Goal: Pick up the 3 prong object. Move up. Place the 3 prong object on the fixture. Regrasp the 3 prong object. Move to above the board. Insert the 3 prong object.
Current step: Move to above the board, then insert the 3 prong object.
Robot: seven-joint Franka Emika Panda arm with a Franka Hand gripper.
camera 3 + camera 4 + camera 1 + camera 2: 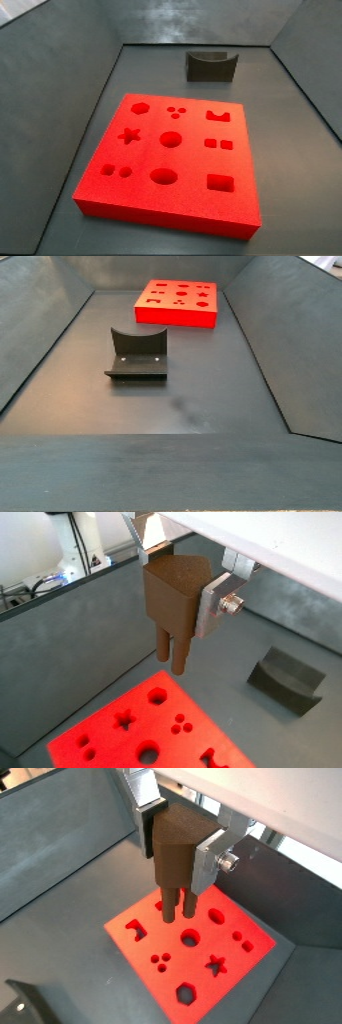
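Observation:
In both wrist views my gripper [181,597] [177,853] is shut on the 3 prong object [170,597] [174,853], a brown block held upright with its prongs pointing down. Two silver fingers clamp its sides. The piece hangs in the air above the red board [140,737] [194,953], its prongs clear of the board's surface. The dark fixture [287,680] stands on the grey floor beside the board. Both side views show the board [174,160] [178,303] and the fixture [210,65] [138,354]; neither shows the gripper or the piece.
Dark grey walls [54,60] [40,316] enclose the floor on all sides. The board carries star, circle, square and three-dot cutouts [174,108].

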